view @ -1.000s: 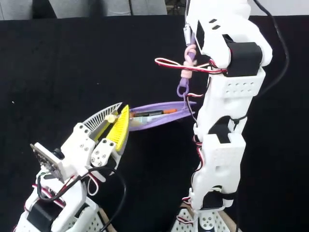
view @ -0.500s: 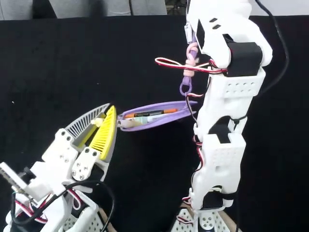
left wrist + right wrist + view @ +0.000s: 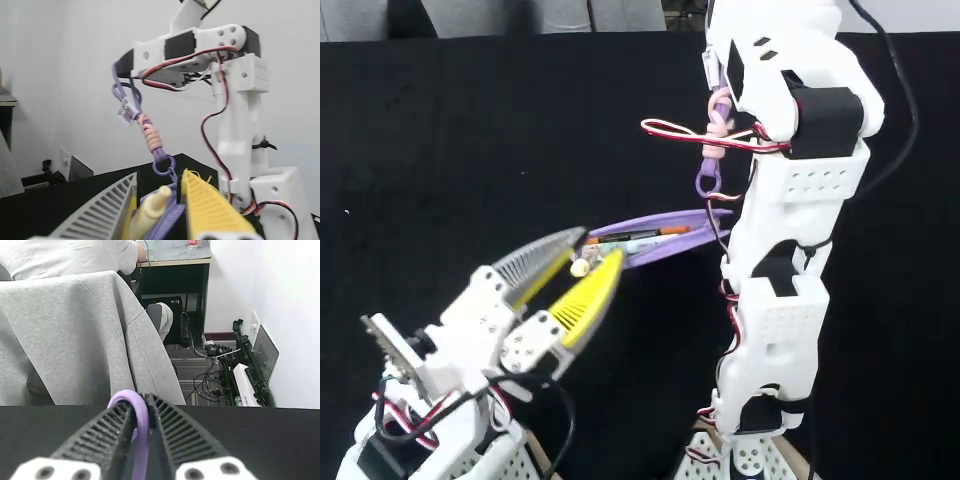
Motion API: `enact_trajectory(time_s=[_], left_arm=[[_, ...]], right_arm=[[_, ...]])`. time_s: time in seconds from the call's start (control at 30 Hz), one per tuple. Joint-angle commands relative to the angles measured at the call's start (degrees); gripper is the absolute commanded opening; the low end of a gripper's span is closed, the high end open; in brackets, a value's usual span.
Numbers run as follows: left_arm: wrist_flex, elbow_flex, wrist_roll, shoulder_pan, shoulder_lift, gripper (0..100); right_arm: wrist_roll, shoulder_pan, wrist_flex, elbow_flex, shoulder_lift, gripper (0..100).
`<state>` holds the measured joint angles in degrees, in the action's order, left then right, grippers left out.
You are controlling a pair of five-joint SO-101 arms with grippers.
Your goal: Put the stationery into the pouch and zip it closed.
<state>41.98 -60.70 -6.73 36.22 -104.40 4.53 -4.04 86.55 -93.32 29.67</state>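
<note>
The purple pouch (image 3: 665, 246) hangs open and nearly level from its beaded strap (image 3: 713, 140), with pens lying inside it. High up, my right gripper (image 3: 716, 72) is shut on the strap's loop (image 3: 131, 403), which sits between its black fingers (image 3: 142, 401). My left gripper (image 3: 600, 246) is at the pouch's near end, one finger grey (image 3: 535, 256) and one yellow (image 3: 585, 298). They stand open around a cream-coloured stick (image 3: 580, 267), whose tip (image 3: 150, 210) lies against the pouch edge (image 3: 167, 219). The strap's ring (image 3: 164, 164) hangs just beyond my left gripper (image 3: 160, 181).
A black cloth (image 3: 470, 140) covers the table. The right arm's white column (image 3: 785, 300) stands close beside the pouch's far end. A grey-draped chair (image 3: 75, 335) and cables (image 3: 235, 375) are in the room behind the table.
My left gripper pulled back to the lower left with the cream stick, then came forward to the right, up to the pouch's open end. The pouch swung slightly; the right arm held still.
</note>
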Motion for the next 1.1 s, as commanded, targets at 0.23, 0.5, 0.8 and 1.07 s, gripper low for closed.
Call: enact_trajectory(time_s=[0.23, 0.5, 0.8, 1.07], left_arm=[[-6.95, 0.04, -0.09, 4.79, 2.11, 14], [-15.56, 2.33, 2.64, 4.79, 17.05, 6], [-16.88, 15.43, 2.20, 11.74, 31.38, 8], [-15.56, 15.25, 2.20, 3.91, 21.54, 8]], right_arm=[[0.53, 0.44, -1.58, -0.04, -0.31, 1.1], [0.53, -0.62, -1.23, -0.04, -0.31, 1.1], [0.53, -0.79, -1.14, -0.04, -0.31, 1.1], [0.53, -0.79, -1.14, -0.04, -0.31, 1.1]])
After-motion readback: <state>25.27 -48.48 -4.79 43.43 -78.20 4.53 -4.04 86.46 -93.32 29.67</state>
